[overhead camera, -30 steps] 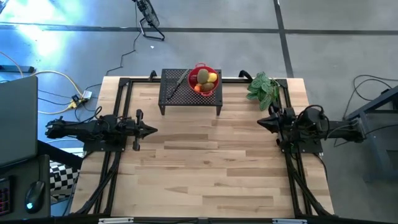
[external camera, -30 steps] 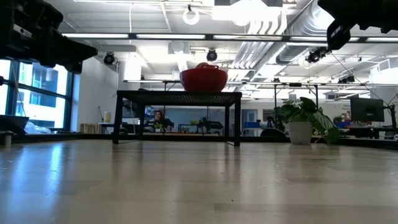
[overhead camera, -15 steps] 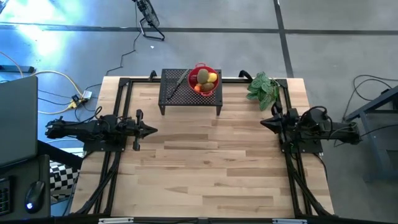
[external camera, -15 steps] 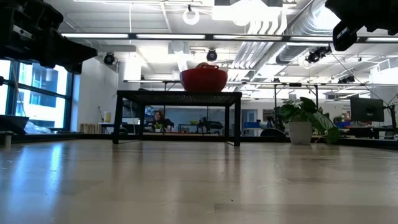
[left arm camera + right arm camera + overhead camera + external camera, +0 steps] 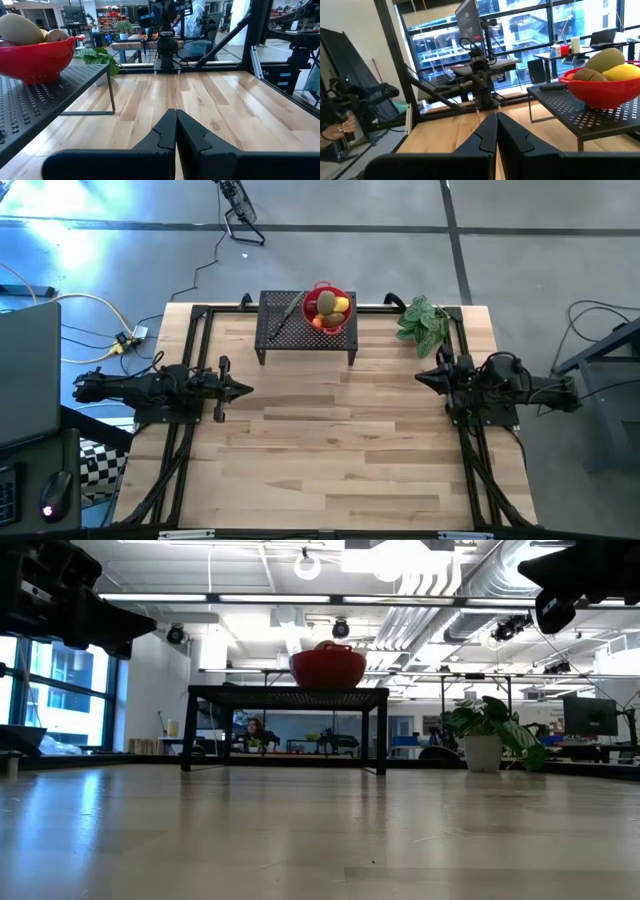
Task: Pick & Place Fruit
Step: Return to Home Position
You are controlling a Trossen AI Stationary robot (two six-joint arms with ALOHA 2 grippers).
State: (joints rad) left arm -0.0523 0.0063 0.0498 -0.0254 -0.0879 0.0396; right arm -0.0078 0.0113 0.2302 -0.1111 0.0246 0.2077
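Observation:
Several pieces of fruit (image 5: 328,308), yellow, red and brown-green, lie heaped in a red bowl (image 5: 349,318). The bowl stands on a black perforated stand (image 5: 285,332) at the table's far edge. It also shows in the low view as the red bowl (image 5: 327,668). My left gripper (image 5: 248,390) is shut and holds nothing, level above the table's left side, and its wrist view shows the fruit (image 5: 22,29). My right gripper (image 5: 418,377) is shut and holds nothing at the table's right side, and its wrist view shows the fruit (image 5: 606,59).
A slim dark knife (image 5: 291,311) lies on the stand beside the bowl. A green leafy plant (image 5: 422,325) stands at the far right corner. Black frame rails (image 5: 190,360) run along the table's edges. Bare wood (image 5: 330,430) lies between the arms. A person's hand (image 5: 335,131) shows beyond the table.
My right gripper has settled a little lower and tipped slightly at the table's right side, staying shut. The fruit and bowl have not moved.

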